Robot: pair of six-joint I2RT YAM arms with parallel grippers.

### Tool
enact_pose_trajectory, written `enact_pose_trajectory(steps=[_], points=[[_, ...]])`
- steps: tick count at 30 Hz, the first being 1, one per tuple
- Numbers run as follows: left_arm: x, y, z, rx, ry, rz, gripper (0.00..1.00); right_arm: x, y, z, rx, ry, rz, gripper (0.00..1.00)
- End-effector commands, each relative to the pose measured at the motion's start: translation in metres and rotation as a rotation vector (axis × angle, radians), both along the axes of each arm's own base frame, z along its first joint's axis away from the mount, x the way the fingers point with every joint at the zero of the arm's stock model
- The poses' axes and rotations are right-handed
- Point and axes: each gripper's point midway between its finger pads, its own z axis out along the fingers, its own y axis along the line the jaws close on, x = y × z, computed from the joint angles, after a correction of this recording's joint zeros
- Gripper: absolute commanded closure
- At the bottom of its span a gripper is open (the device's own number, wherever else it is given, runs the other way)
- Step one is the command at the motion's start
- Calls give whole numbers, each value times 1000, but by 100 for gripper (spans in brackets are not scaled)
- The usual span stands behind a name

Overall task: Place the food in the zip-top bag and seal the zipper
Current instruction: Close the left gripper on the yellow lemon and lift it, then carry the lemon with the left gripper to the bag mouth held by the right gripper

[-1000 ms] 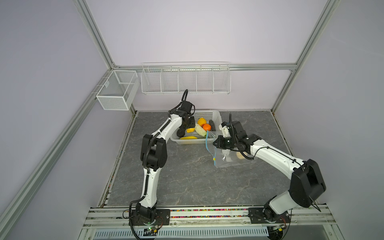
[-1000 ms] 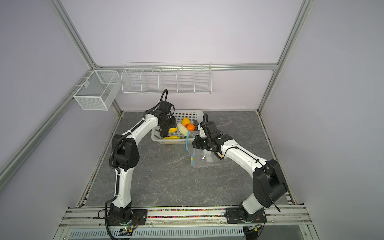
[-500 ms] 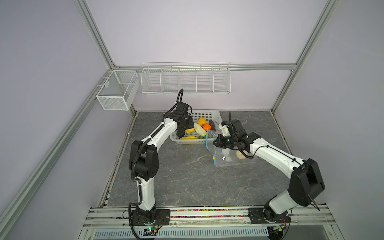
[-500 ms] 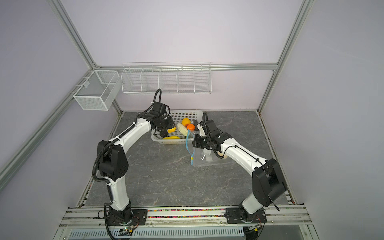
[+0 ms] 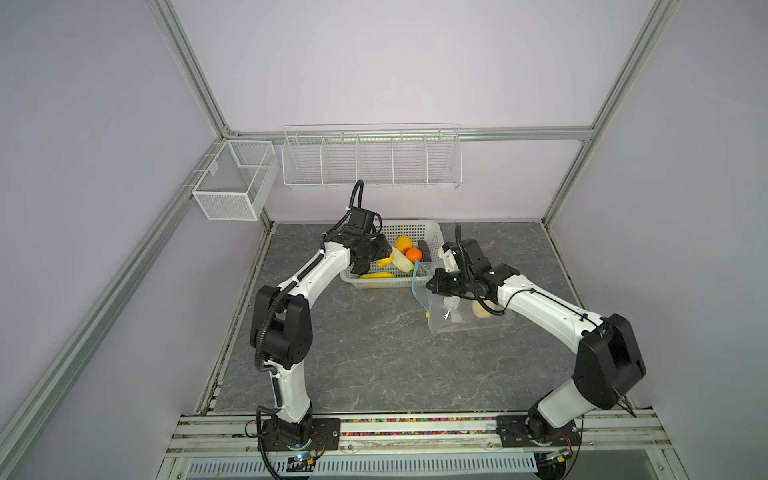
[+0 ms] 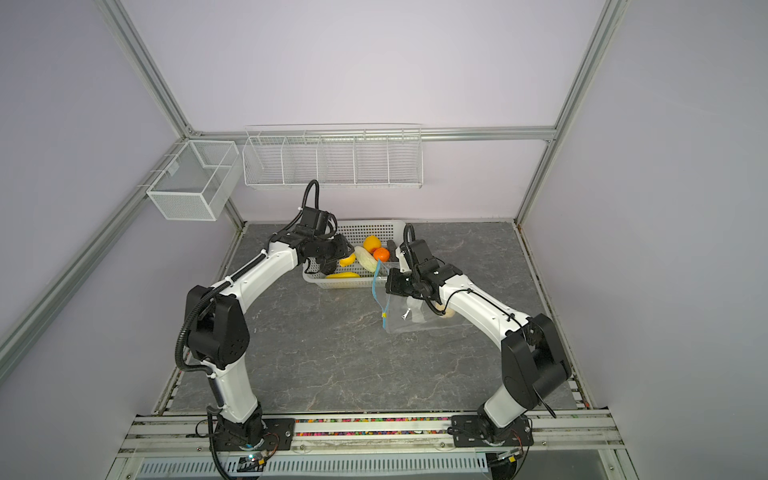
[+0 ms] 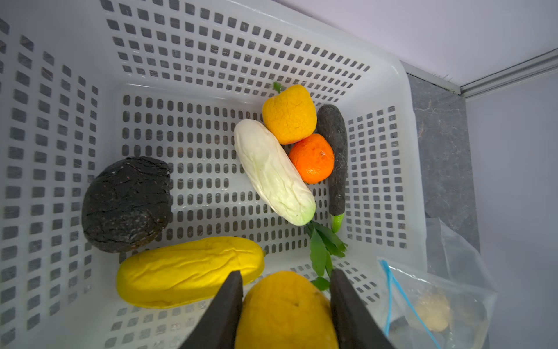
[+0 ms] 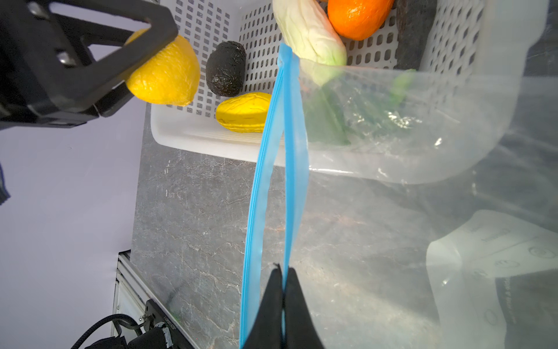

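Elbow (image 5: pixel 282 324) swung outward, left end effector (image 7: pixel 287 272) clamps yellow fruit (image 7: pixel 285 311) over basket (image 7: pixel 211 54) (right end effector (image 8: pixel 282 269) pinches zipper (image 8: pixel 290 151)).

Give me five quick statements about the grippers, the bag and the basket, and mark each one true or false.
1. The left gripper holds a yellow fruit. True.
2. The right gripper is open. False: it is shut on the zipper.
3. The zip-top bag is sealed. False: its blue lips stand apart.
4. An orange piece lies in the white basket. True.
5. The bag is empty. False: a beige piece lies inside.
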Motion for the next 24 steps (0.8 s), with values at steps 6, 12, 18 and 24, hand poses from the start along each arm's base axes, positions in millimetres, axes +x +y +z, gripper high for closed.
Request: enact_pose_trajectory(steps=[6,12,18,24], points=[[-25,-16,59,-237,-78,-46,62,7,0,15,35,-44,-25,93],[-61,-39,72,-386,-62,-107,63,8,2,24,64,-66,-22,93],[-84,-71,74,-507,-33,-153,64,7,3,33,94,-81,-19,93],[-89,-84,80,-575,-28,-155,64,3,1,41,112,-90,-22,94]])
